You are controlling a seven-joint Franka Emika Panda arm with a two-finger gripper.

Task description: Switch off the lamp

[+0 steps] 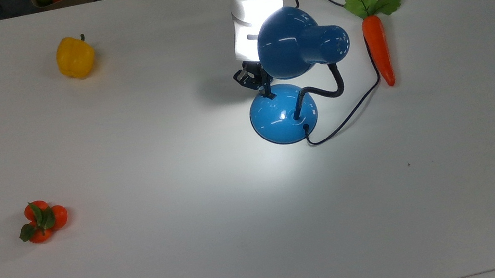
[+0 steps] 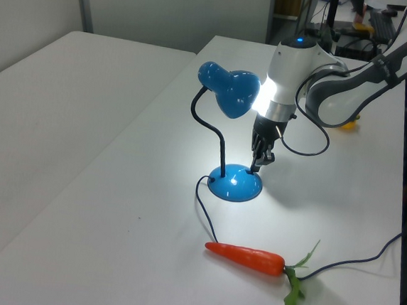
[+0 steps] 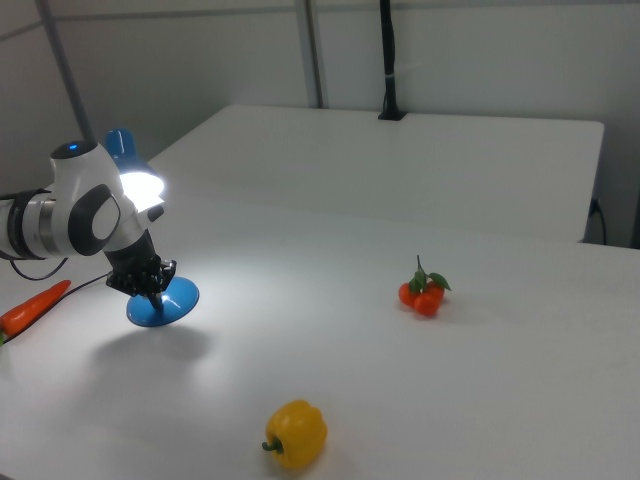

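The lamp [image 1: 289, 71] stands lit on the white table [image 1: 195, 248], its shade above the domed base. The hand [image 1: 266, 93] points down at the base's far edge, fingertips closed together, touching the switch area. A carrot [image 1: 378, 49] lies just beside the lamp's cord.

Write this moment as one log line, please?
lamp: lit | gripper: tip on base at switch | carrot: beside cord, untouched
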